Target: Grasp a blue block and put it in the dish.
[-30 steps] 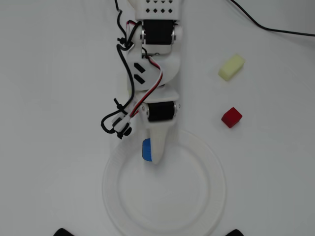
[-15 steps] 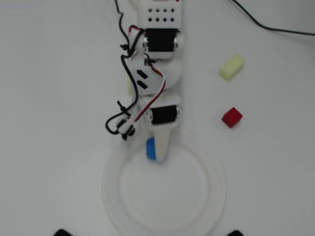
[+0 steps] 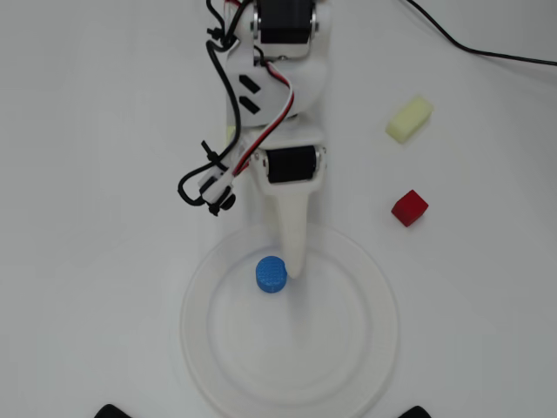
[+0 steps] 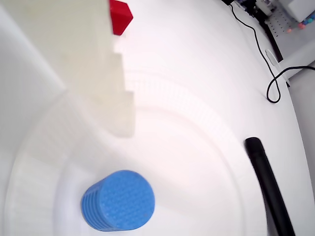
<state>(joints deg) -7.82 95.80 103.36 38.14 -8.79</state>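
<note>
The blue block [image 3: 271,274] is a short cylinder that stands upright inside the dish [image 3: 365,348], left of its centre in the overhead view. My gripper [image 3: 287,272] points down over the dish, with its white finger tip just to the right of the block. In the wrist view the block [image 4: 118,200] rests on the dish floor [image 4: 197,162]. The stepped white finger [image 4: 106,88] ends above it with a visible gap. Nothing is held between the jaws, which look open. The second finger is not clearly seen.
A red cube [image 3: 409,207] and a pale yellow block [image 3: 409,118] lie on the white table right of the arm. The cube also shows in the wrist view [image 4: 120,15]. A black cable [image 3: 470,43] crosses the top right. A black bar [image 4: 268,182] lies past the dish.
</note>
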